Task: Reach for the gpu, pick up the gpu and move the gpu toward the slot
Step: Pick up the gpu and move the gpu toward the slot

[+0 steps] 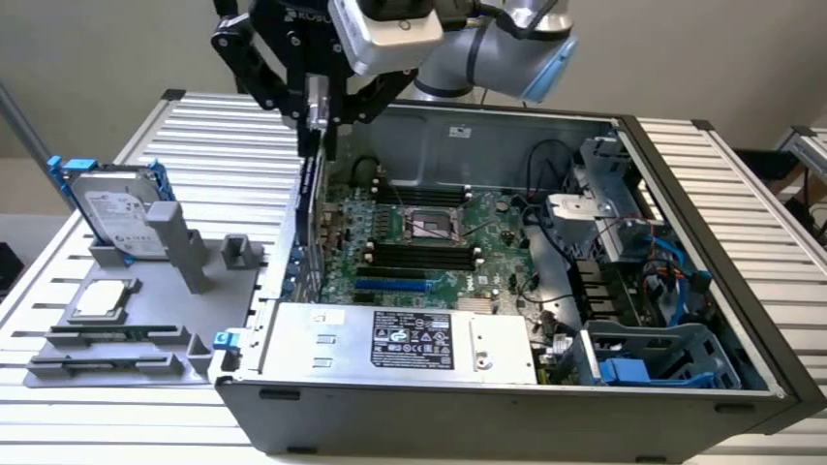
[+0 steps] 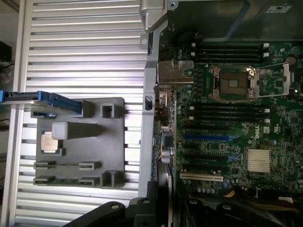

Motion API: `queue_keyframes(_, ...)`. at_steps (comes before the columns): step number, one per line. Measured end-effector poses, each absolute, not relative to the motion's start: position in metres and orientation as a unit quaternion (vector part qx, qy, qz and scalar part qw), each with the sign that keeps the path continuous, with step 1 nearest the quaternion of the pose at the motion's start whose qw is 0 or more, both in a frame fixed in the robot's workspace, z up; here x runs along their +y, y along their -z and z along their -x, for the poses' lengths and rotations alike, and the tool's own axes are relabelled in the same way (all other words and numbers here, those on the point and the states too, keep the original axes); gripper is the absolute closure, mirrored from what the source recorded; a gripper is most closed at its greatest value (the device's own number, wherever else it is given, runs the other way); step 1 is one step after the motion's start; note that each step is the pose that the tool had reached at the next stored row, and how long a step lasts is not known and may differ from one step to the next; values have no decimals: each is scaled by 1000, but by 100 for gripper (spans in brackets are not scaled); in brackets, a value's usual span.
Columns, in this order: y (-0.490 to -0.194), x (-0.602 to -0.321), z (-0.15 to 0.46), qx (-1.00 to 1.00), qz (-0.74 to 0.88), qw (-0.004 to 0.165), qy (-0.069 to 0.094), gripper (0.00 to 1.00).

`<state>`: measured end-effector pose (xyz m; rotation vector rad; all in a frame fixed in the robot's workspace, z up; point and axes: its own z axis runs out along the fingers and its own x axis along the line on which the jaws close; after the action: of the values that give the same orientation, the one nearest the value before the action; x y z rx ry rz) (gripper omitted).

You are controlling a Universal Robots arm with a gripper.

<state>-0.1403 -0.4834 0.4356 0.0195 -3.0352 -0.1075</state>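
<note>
I am holding the thin green circuit-board card, the gpu (image 1: 310,213), pinched between my black gripper (image 1: 320,121) fingers. The card hangs straight down, on its edge. It is just inside the big grey open computer case (image 1: 723,407), close to the case wall on the exterior view's left. Its shiny silver metal bracket (image 2: 174,73) is next to that wall too.

I think the way to do this well is to keep the card straight up and down. I should line its bottom edge up with a long slot, not the wall, and go slowly so nothing bumps.

Inside the case lie the wide green motherboard (image 1: 440,242), a silver power box with a black label (image 1: 401,341), and a grey plastic cage (image 1: 646,363).

Beside the case, on the exterior view's left, sits a grey plastic holder tray (image 1: 194,305). In it are a silver boxy hard drive with blue rails (image 1: 116,213) and a small square silver chip (image 1: 104,298).
</note>
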Motion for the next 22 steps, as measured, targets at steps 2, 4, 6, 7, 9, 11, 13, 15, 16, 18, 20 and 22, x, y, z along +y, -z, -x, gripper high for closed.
queue_keyframes(2,-435,-483,131,-998,-6,53,35,74)
queue_keyframes(4,-435,-483,122,-998,-6,54,35,74)
queue_keyframes(6,-435,-482,115,-998,-6,56,32,74)
queue_keyframes(7,-434,-481,113,-998,-6,56,29,74)
queue_keyframes(9,-434,-478,108,-998,-6,57,25,74)
queue_keyframes(11,-434,-476,103,-998,-6,57,23,74)
queue_keyframes(13,-433,-473,97,-998,-5,58,21,74)
queue_keyframes(15,-433,-470,91,-998,-5,58,20,74)
queue_keyframes(16,-433,-469,87,-998,-5,58,20,74)
queue_keyframes(18,-433,-467,79,-998,-5,58,19,74)
queue_keyframes(20,-432,-465,70,-998,-5,58,18,74)
queue_keyframes(22,-432,-461,62,-998,-5,58,17,74)
